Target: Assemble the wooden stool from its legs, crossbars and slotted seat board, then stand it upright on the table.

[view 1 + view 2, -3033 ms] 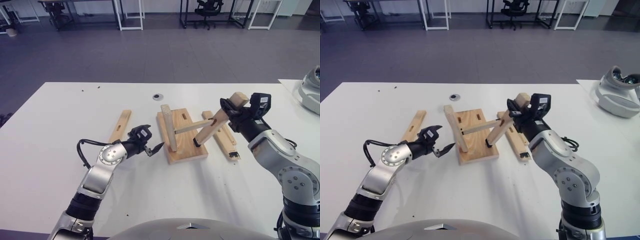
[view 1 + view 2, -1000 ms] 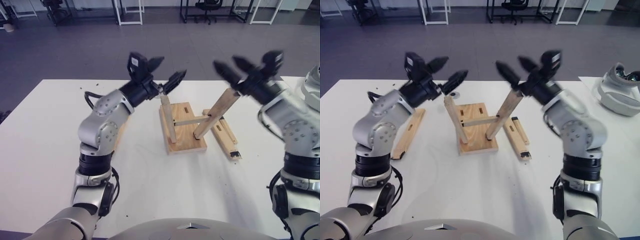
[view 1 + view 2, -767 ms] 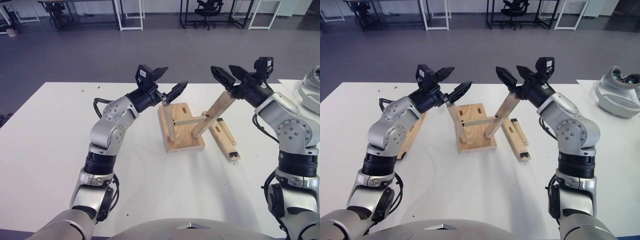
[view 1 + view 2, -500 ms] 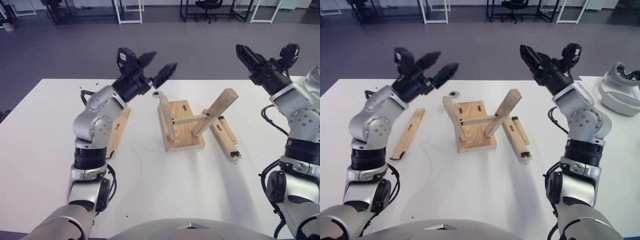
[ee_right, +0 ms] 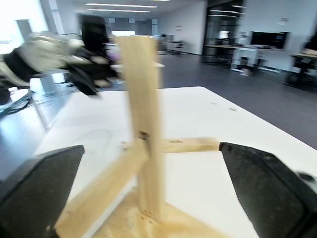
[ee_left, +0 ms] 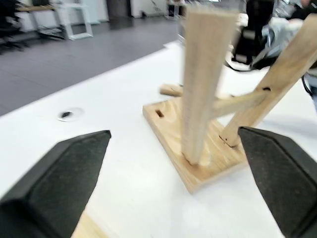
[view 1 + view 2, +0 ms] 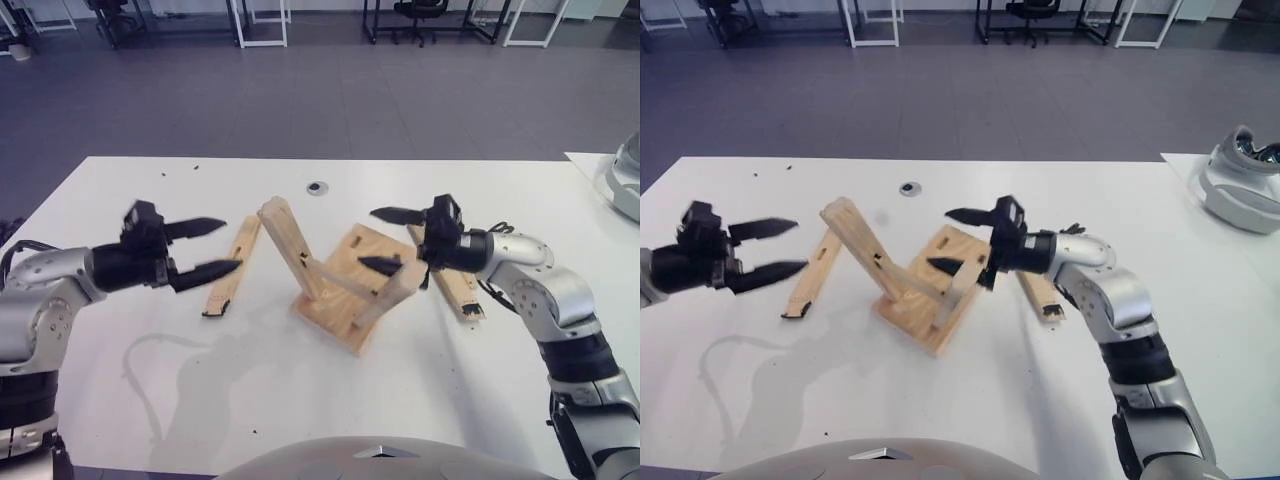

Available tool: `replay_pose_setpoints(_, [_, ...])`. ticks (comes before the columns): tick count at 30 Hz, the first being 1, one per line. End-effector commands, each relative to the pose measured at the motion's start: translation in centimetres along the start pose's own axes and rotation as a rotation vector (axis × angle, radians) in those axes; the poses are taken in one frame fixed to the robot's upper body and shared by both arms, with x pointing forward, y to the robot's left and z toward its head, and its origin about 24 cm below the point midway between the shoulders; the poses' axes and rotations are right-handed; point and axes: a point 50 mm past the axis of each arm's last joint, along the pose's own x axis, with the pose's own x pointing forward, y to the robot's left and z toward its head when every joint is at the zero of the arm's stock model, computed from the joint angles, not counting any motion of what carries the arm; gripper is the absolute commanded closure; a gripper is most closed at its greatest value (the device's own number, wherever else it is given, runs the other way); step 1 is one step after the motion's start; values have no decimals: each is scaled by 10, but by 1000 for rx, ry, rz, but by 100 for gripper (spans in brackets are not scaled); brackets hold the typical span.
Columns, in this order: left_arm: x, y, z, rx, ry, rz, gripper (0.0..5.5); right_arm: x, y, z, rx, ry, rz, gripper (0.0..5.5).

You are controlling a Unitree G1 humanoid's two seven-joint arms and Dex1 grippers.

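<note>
Sitting between left end effector [image 7: 230, 245] and right end effector [image 7: 368, 238], both released: half-built stool [image 7: 343, 322]

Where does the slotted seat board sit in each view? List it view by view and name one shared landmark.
Left eye view: seat board at centre, seen as a diamond.
Right eye view: seat board just left of centre.
Left wrist view: seat board under the foot of the tall leg.
Right wrist view: seat board again under that leg's foot.
Shared landmark: the tall leg standing on the board, with the crossbar plugged into its side.
</note>
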Motion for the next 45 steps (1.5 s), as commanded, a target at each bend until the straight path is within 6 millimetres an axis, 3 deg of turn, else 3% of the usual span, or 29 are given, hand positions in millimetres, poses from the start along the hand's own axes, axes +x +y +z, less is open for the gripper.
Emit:
replay_pose_setpoints(1, [35, -8, -14, 91, 119, -53, 76, 1, -42, -19, -184, 238, -352, 40])
replay_pose_setpoints(3, [49, -17, -32, 182, 244, -110, 76, -33, -82, -29, -238, 391, -624, 40])
replay_pose_setpoints(5, [58, -26, -46, 235, 323, -165, 76, -67, -99, -44, -295, 549, -745, 40])
replay_pose_setpoints(7, [61, -31, -52, 266, 366, -193, 76, -82, -99, -55, -328, 642, -728, 40])
replay_pose_setpoints(11, [58, -29, -59, 352, 454, -193, 76, -100, -71, -68, -319, 681, -544, 40])
replay_pose_setpoints(16, [72, -27, -58, 369, 408, -142, 76, -107, -38, -69, -318, 735, -333, 40])
replay_pose_setpoints(20, [92, -13, -57, 374, 374, -90, 76, -93, -8, -78, -297, 752, -167, 40])
replay_pose_setpoints(24, [127, 26, -43, 354, 295, -47, 76, -84, 8, -78, -263, 732, -99, 40])
replay_pose_setpoints(28, [162, 67, -20, 258, 133, 33, 76, -90, -1, -64, -277, 727, -116, 40])
replay_pose_setpoints(30, [152, 85, -15, 260, 121, 106, 76, -95, -9, -57, -291, 717, -162, 40])
replay_pose_setpoints(33, [95, 111, -18, 296, 166, 247, 76, -105, -21, -41, -272, 645, -248, 40])
replay_pose_setpoints(37, [44, 107, -18, 379, 190, 244, 76, -107, -49, -45, -274, 572, -421, 40])
replay_pose_setpoints(41, [50, 64, -37, 416, 318, 46, 76, -88, -89, -65, -335, 586, -526, 40])
replay_pose_setpoints(45, [72, 34, -62, 425, 435, -59, 76, -66, -92, -81, -356, 582, -381, 40])
